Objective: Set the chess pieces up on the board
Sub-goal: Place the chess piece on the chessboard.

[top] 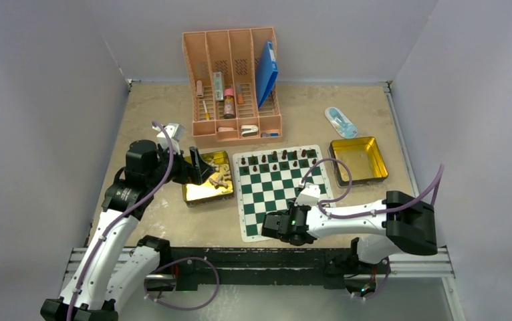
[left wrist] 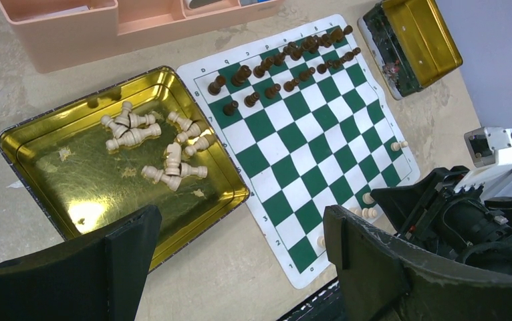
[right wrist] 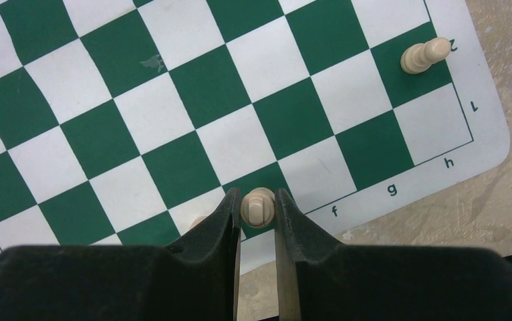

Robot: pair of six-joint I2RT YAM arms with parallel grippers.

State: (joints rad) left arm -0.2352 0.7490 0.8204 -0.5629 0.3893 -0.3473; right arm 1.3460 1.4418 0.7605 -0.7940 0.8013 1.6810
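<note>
Chess pieces, pale lot [left wrist: 166, 160]: lying loose in the gold tin [left wrist: 46, 154], left of centre in the top view. My left gripper [left wrist: 240, 224] hangs over that tin, jaws wide apart, holding nothing. Board [top: 273, 194]: centre frame, dark pieces [left wrist: 273, 70] along its upper rows. My right gripper [right wrist: 258, 200], at the board's lower edge, is clamped on one pale piece [right wrist: 258, 208] over a green square. A second pale piece [right wrist: 426, 56] sits on a green square, upper right of the wrist view.
</note>
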